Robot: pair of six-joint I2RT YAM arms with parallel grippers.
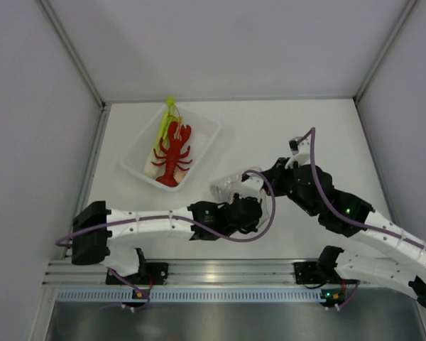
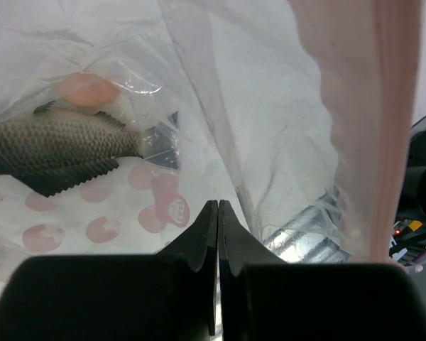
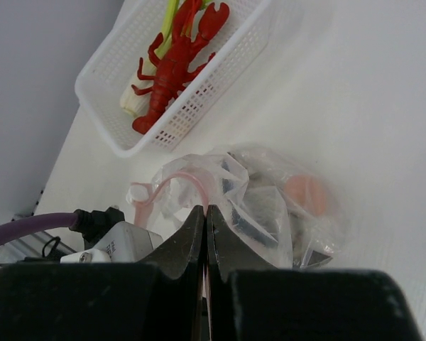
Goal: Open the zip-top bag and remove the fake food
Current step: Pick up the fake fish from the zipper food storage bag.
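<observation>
The zip-top bag (image 1: 226,187) lies crumpled in the middle of the table, between my two grippers. In the left wrist view a grey fish (image 2: 53,149) and a pinkish round piece (image 2: 85,91) show through its clear plastic (image 2: 270,106). The pink zip strip (image 2: 383,128) hangs at the right. My left gripper (image 2: 218,204) is shut, with a fold of bag film running into its tips. My right gripper (image 3: 204,209) is shut on the arched pink strip (image 3: 181,177) at the bag's mouth (image 3: 270,177). The red lobster (image 1: 174,153) and the green-and-white leek (image 1: 163,124) lie outside the bag.
The lobster and leek rest in a white mesh basket (image 1: 138,167) at the back left, also seen in the right wrist view (image 3: 220,92). Grey walls enclose the table on three sides. Purple cables loop over both arms near the bag (image 1: 270,206).
</observation>
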